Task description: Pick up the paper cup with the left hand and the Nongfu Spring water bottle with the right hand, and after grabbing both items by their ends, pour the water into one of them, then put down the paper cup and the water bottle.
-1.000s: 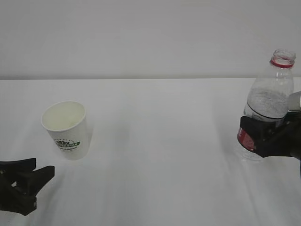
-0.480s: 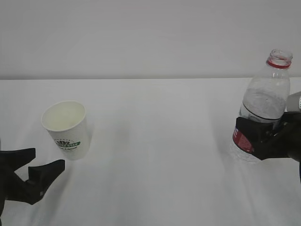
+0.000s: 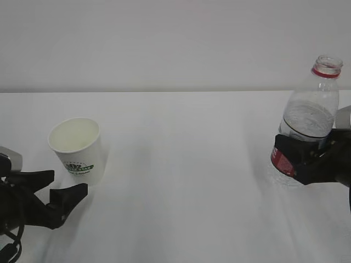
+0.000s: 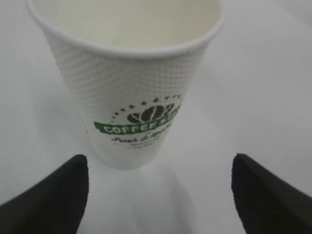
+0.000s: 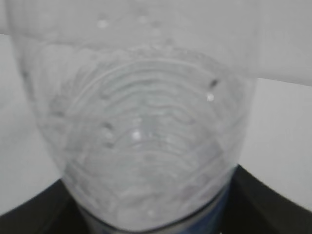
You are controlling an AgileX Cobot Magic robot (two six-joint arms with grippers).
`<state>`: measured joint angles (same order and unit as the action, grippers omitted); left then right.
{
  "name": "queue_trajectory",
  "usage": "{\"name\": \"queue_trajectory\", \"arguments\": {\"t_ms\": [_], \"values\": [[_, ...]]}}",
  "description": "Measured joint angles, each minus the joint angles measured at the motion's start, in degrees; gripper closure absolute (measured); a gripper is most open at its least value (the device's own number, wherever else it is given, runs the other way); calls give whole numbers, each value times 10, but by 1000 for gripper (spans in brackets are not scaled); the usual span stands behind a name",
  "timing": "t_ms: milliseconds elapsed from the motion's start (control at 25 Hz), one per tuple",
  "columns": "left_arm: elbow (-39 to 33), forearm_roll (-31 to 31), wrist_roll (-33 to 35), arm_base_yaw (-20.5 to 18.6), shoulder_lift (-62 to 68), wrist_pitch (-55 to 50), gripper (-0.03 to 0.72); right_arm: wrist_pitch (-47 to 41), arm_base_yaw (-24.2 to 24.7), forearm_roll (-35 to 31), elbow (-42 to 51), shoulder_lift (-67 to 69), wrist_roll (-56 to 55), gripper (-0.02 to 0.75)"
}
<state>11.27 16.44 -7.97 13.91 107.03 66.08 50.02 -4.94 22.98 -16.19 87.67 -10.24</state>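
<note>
The paper cup (image 3: 77, 150) stands upright on the white table, white with a green logo and a cream inside. My left gripper (image 3: 68, 183) is low at the front left, just short of the cup, open and holding nothing. In the left wrist view the cup (image 4: 131, 83) fills the middle, and both black fingertips (image 4: 58, 195) stand wide apart below its base. The Nongfu Spring water bottle (image 3: 308, 118) is uncapped and leans slightly. My right gripper (image 3: 307, 159) is shut on the bottle at its red label. The bottle's ribbed clear wall (image 5: 141, 131) fills the right wrist view; the water level is unclear.
The white table (image 3: 186, 164) stretches between the cup and the bottle. A plain pale wall (image 3: 175, 44) rises behind the table's far edge. Nothing else stands in view.
My left gripper has come forward from the lower left toward the cup and opened wider. The bottle in my right gripper has shifted slightly left.
</note>
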Motion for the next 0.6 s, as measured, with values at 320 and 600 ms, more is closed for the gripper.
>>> {"name": "queue_trajectory", "arguments": {"t_ms": [320,600], "values": [[34,-6,0,0,26,1,-4,1,0,1,0,0,0,244],[58,-15,0,0,65,1,-4,1,0,1,0,0,0,244]]}}
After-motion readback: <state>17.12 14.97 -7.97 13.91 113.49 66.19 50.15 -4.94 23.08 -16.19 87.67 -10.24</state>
